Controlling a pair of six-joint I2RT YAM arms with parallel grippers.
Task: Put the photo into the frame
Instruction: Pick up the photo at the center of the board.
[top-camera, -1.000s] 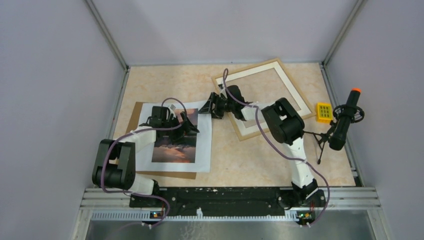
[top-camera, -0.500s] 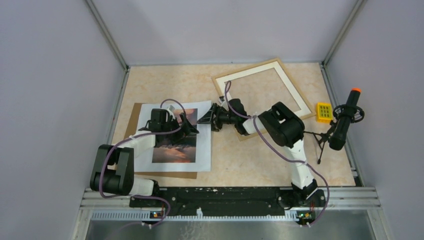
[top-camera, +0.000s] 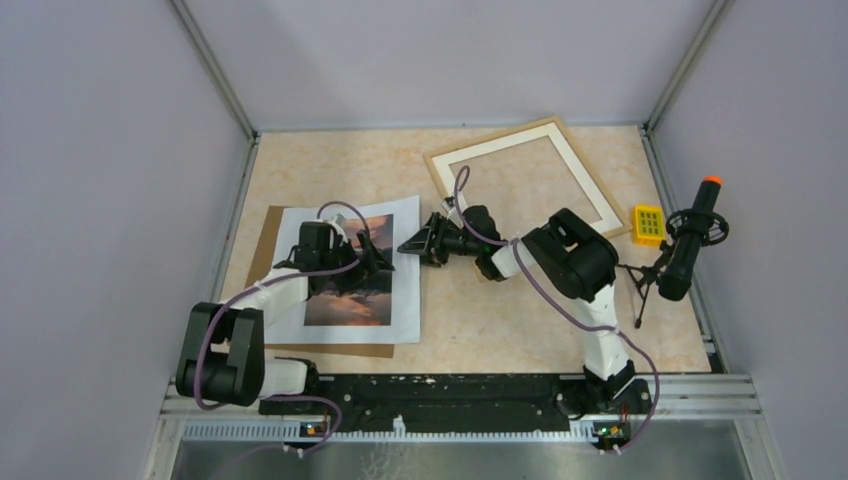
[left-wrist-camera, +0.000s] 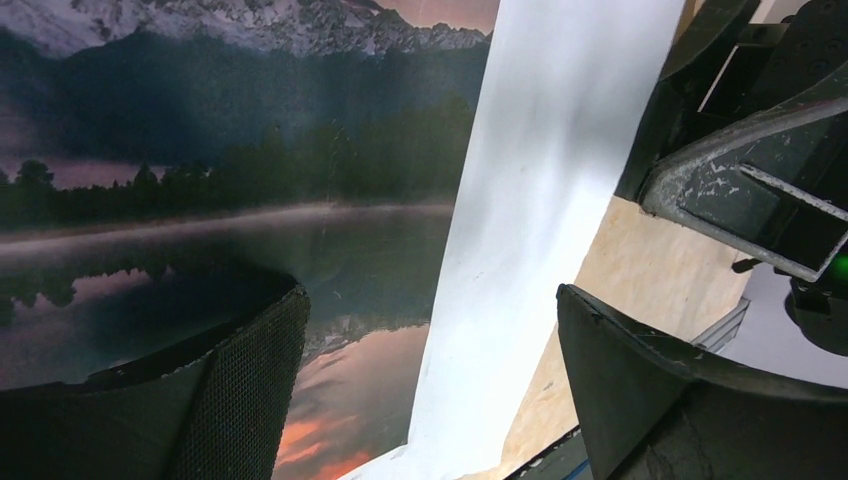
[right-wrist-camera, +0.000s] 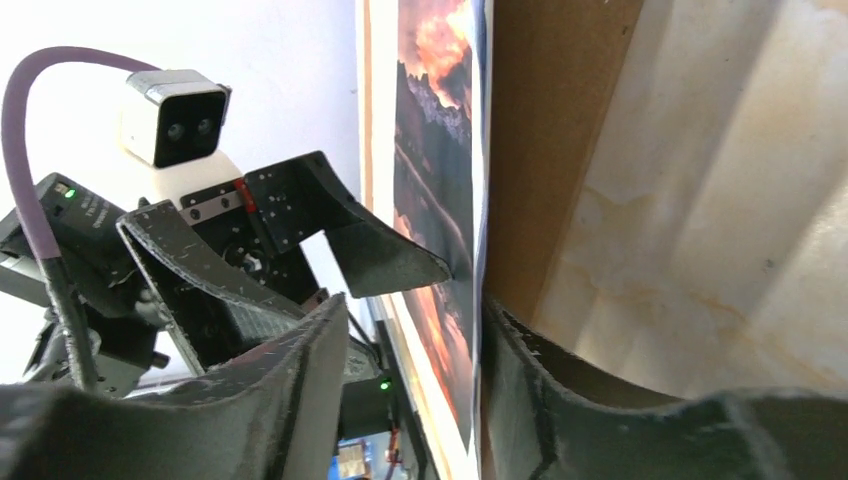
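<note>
- One photo (top-camera: 350, 290) lies picture up, its right edge raised, on a brown board (top-camera: 262, 240) at the left of the counter (top-camera: 330, 170). Its white margin shows all round, and it is not yet in the frame.
- The left hand (left-wrist-camera: 430, 300) is spread wide over the photo's right part. One finger is on or just above the dark picture and the other is also over the photo, inside its right edge. In the right wrist view one tip seems to press the print down.
- The right hand (top-camera: 410, 244) lies low at the photo's right edge, its fingers partly spread with that edge in the gap. As far as I can see it pinches nothing yet.
- The frame (top-camera: 490, 140) lies flat at the back, right of centre, its left corner close to the photo. The counter shows through its window, and the right arm crosses its near left corner.
- A yellow block (top-camera: 648, 222) and a black mic (top-camera: 685, 250) on a stand sit at the right side.
- Risk: the board's edge sits just under the margin, so the right hand could catch the board together with the photo and drag both.
- Risk: a pull while the left tip pins the print could crease or tear the margin.
- Risk: a grip on so thin an edge may slip, and the sheet would then sag or fold in the carry.
- Risk: the right arm is so close to the frame's corner that it could shove the frame askew.
</note>
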